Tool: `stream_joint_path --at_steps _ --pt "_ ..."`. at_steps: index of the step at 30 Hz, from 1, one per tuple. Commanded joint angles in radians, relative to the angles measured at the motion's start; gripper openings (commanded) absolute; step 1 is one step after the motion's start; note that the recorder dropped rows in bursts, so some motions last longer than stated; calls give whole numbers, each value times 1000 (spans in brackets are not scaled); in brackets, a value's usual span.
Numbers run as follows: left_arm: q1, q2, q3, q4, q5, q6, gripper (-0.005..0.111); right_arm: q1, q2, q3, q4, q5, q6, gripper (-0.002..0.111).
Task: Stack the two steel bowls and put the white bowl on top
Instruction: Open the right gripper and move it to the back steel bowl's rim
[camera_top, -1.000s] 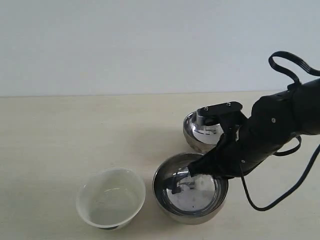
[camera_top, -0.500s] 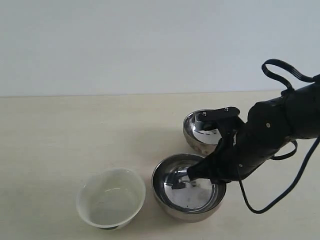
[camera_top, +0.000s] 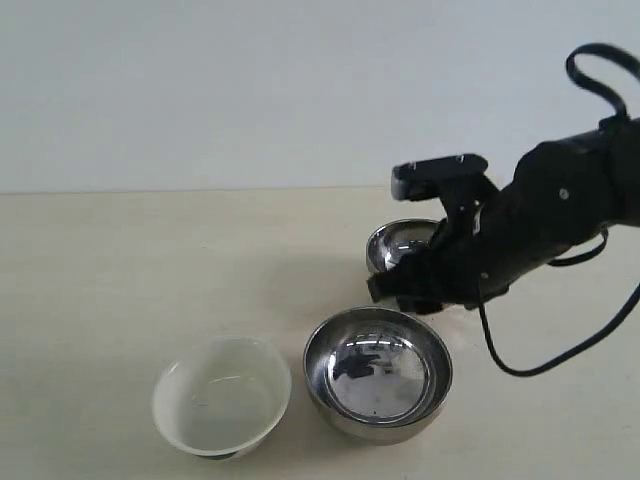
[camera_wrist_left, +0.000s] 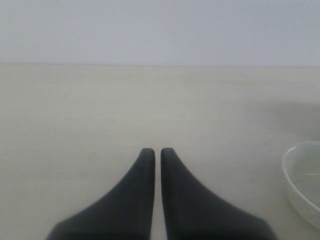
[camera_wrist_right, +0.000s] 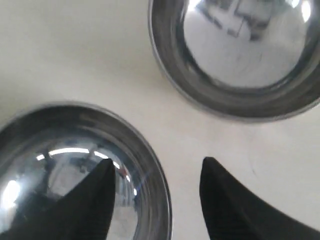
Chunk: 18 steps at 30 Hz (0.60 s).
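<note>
The white bowl (camera_top: 222, 398) stands at the front left, its rim also visible in the left wrist view (camera_wrist_left: 302, 180). Right of it sits one steel bowl (camera_top: 378, 372), empty. The second steel bowl (camera_top: 398, 243) stands behind it, partly hidden by my right arm. My right gripper (camera_top: 388, 289) hovers open between the two. In the right wrist view it (camera_wrist_right: 157, 162) straddles the rim of one steel bowl (camera_wrist_right: 60, 165), one finger over the inside and one outside; the other steel bowl (camera_wrist_right: 235, 55) lies beyond. My left gripper (camera_wrist_left: 153, 150) is shut on nothing above bare table.
A pale beige table (camera_top: 130, 270) runs back to a plain light wall. A black cable (camera_top: 560, 350) loops from my right arm down over the table at the right. Nothing else stands on the surface.
My right gripper has risen out of the front steel bowl and drawn back toward the rear one. The front bowl stays on the table, barely shifted.
</note>
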Motion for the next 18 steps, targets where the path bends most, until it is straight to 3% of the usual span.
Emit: stream_joint_path --at_steps 1,7,13,18 --pt "-5 -3 3 0 -7 -5 4 -27 -60 -47 -80 8 91 46" --pt "-5 -3 3 0 -7 -5 4 -127 -49 -67 -89 10 166 68" --pt "-5 -3 3 0 -7 -5 4 -204 5 -67 -87 -12 186 67" --pt "-5 -3 3 0 -7 -5 4 -204 90 -69 -87 -105 211 67"
